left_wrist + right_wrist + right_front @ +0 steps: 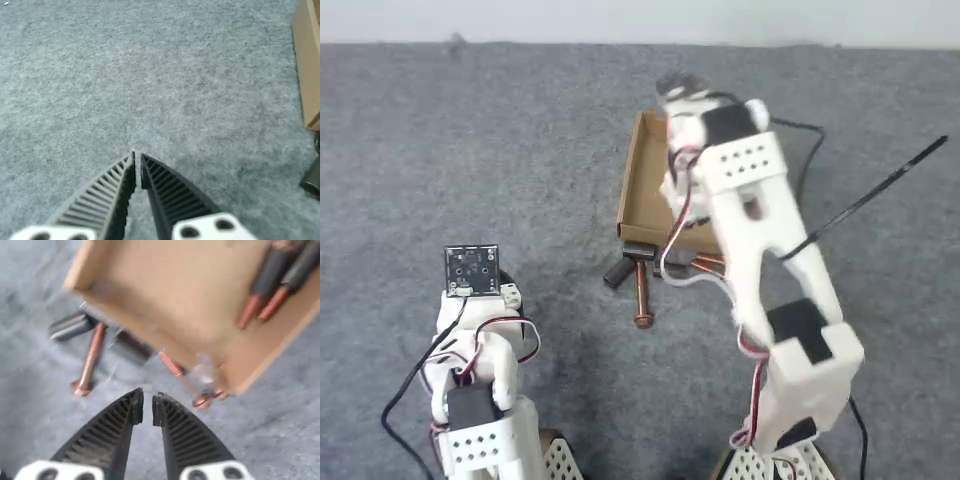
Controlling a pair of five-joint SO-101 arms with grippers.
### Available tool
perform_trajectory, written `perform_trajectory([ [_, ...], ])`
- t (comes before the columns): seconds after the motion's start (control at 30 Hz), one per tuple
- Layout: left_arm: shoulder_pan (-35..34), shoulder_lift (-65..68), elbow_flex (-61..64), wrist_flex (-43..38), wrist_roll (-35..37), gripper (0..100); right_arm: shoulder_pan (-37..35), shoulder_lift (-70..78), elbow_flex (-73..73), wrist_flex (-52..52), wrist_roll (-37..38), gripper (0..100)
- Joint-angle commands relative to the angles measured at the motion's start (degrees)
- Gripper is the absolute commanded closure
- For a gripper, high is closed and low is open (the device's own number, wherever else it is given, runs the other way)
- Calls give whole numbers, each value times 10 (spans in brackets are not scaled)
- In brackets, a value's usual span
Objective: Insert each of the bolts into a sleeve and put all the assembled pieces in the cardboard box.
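While my right gripper (147, 402) hangs clenched and empty by the cardboard box (165, 295), two assembled pieces (272, 282) lie inside; three bolts (91, 357) and three sleeves lie just outside; my left gripper (138, 159) is clenched too.

Coppery metal bolts (641, 295), matt dark sleeves (617, 272), cardboard box (642, 190), rough carpet (470, 130)

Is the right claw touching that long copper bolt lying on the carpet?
Apart. In the right wrist view, a strip of grey carpet shows plainly between the right gripper and the copper bolt.
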Motion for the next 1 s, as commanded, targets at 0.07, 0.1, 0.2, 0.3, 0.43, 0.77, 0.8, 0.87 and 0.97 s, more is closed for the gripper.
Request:
perform_trajectory([
  [0.07, -3, -8, -5, 4, -4, 985, -88, -107, 82, 19, 23, 989],
  [0.1, -3, -8, -5, 4, -4, 985, -101, -112, 98, 19, 47, 988],
  [0.2, -3, -8, -5, 4, -4, 985, -132, -124, 137, 19, 113, 988],
  [0.3, -3, -8, -5, 4, -4, 985, -142, -127, 149, 19, 154, 979],
  [0.43, -4, -8, -5, 4, -4, 985, -138, -122, 158, 19, 229, 870],
  [0.77, -4, -8, -5, 4, -4, 985, -119, -124, 280, -109, 339, 839],
  [0.8, -4, -8, -5, 4, -4, 985, -112, -125, 289, -131, 353, 839],
  [0.87, -4, -8, -5, 4, -4, 985, -102, -123, 306, -169, 389, 839],
  [0.97, -4, -8, -5, 4, -4, 985, -93, -123, 336, -227, 435, 839],
])
